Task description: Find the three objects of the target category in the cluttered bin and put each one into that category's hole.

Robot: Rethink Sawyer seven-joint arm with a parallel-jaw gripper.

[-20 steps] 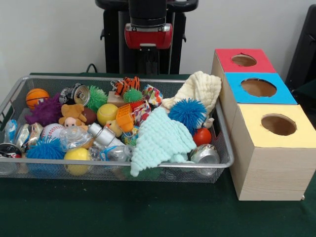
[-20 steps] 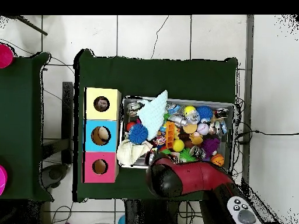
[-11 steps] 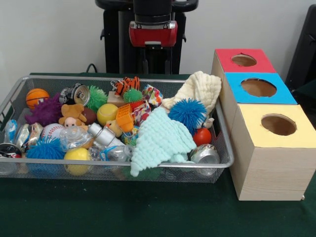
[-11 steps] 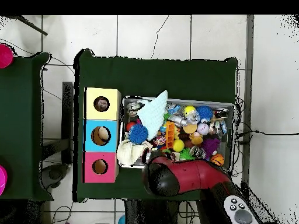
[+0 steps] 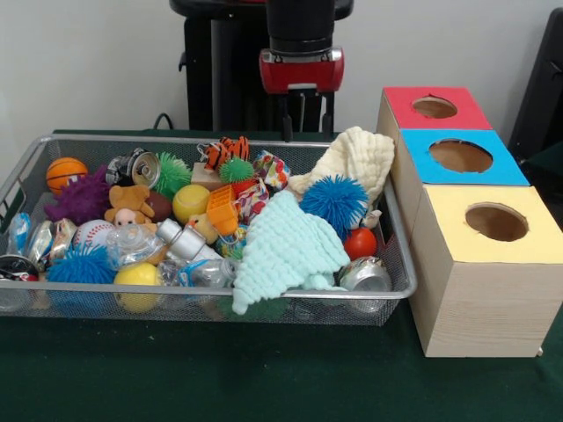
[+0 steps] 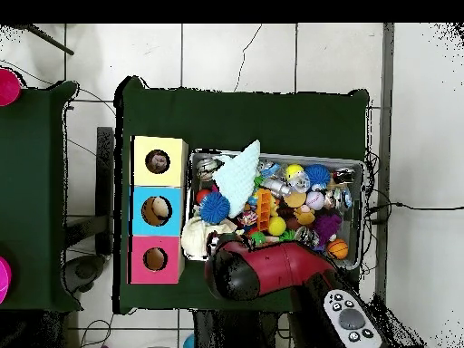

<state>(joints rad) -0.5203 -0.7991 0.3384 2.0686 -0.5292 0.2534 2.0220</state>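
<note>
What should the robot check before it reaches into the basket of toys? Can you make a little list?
1. Gripper empty: ok, nothing hangs between its two fingers, which stand apart.
2. Gripper clear of the toys: ok, it hangs above the basket's far rim, touching nothing.
3. What lies beneath it: the cream cloth and the blue spiky ball are closest; ok to see.
4. Holes free: ok, the red box, blue box and yellow box all show open holes.
5. Which toys belong together: cannot tell.
6. Toys hidden under the mint cloth: cannot tell.
</note>
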